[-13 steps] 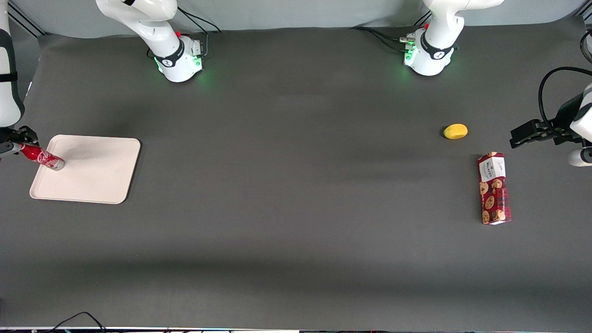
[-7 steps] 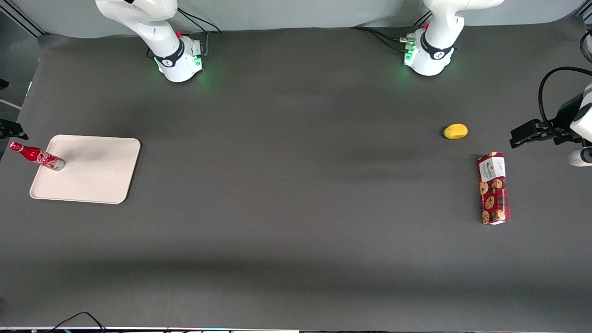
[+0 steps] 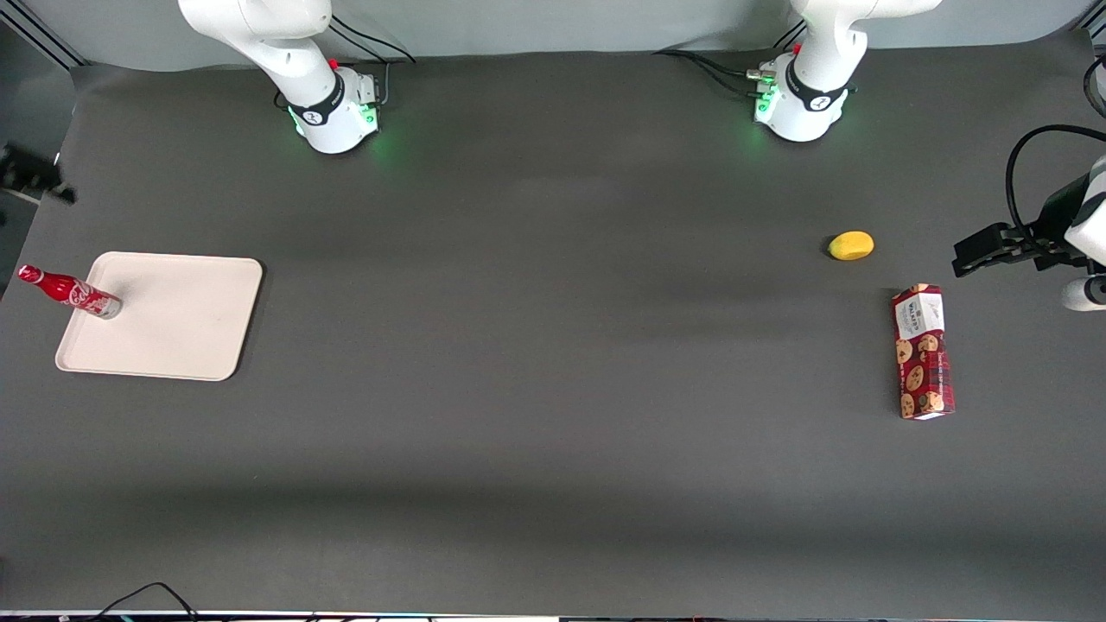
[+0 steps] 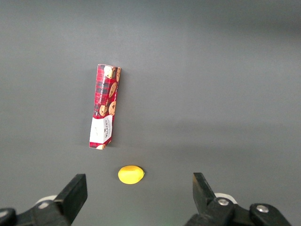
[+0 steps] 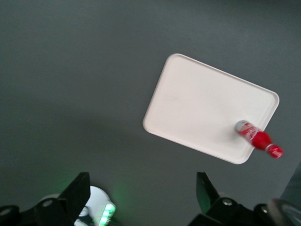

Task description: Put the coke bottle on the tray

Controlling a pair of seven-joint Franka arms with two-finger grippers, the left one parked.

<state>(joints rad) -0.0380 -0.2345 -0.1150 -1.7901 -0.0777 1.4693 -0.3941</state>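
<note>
The coke bottle [image 3: 69, 293] stands upright with its base on the cream-white tray [image 3: 173, 320], at the tray's edge toward the working arm's end of the table. It also shows in the right wrist view [image 5: 257, 138], standing on the tray [image 5: 197, 113] near a corner. My gripper [image 5: 142, 195] is open and empty, high above the table and well away from the bottle. In the front view only a dark blurred part of it [image 3: 30, 177] shows at the frame's edge, farther from the camera than the tray.
A yellow lemon [image 3: 851, 245] and a red cookie-print box [image 3: 923, 352] lie toward the parked arm's end of the table. The working arm's white base [image 3: 333, 108] with green lights stands at the back edge.
My gripper has let go of the bottle's neck and pulled up and away from it toward the table's back. The bottle stays standing on the tray.
</note>
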